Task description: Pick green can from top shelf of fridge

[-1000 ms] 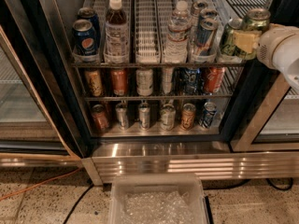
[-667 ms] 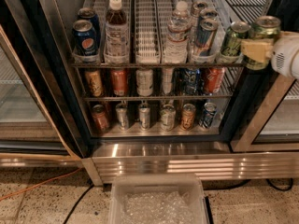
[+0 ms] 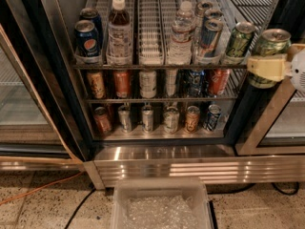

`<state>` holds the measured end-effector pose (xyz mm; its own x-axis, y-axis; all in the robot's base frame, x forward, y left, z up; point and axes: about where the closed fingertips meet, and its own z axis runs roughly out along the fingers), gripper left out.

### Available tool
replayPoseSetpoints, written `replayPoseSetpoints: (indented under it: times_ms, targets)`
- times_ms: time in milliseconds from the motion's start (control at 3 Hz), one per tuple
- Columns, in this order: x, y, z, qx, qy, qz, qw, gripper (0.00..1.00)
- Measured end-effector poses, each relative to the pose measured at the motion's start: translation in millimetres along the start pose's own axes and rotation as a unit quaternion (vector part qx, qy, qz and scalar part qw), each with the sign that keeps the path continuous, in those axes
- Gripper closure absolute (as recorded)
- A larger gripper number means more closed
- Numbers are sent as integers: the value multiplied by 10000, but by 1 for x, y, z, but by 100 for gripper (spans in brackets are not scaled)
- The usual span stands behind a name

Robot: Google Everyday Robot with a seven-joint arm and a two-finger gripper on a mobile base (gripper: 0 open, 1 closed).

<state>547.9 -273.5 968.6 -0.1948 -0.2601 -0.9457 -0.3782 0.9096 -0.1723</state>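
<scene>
My gripper (image 3: 268, 66) is at the right, just outside the fridge (image 3: 190, 168), in front of its right door frame. Its yellowish fingers (image 3: 261, 67) are shut around a slim light-green can (image 3: 272, 44), held upright and clear of the rack. A second green can (image 3: 239, 41) stands in the rightmost lane of the sloped wire top shelf (image 3: 150, 23), just left of the held one.
The top shelf also holds two Pepsi cans (image 3: 88, 39), a tea bottle (image 3: 119, 30), a water bottle (image 3: 181, 35) and blue-and-silver cans (image 3: 209, 37). Two flat shelves below carry small cans. A clear bin (image 3: 162, 204) sits on the floor in front, beside an orange cable (image 3: 38, 192).
My gripper has moved right with the green can, drawing it off the top shelf and out past the fridge's right frame. The other green can stayed in its lane.
</scene>
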Motion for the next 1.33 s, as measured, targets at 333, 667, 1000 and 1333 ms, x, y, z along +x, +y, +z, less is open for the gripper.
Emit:
replayPoseSetpoints:
  times_ms: [333, 667, 1000, 1333]
  targets:
    - [14, 33, -7, -666, 112, -105, 9977, 100]
    - [22, 69, -4, -1324, 194, -271, 9906, 100]
    - [20, 99, 0, -1842, 157, -436, 9818, 100]
    - [14, 126, 1, -2267, 27, -548, 9724, 100]
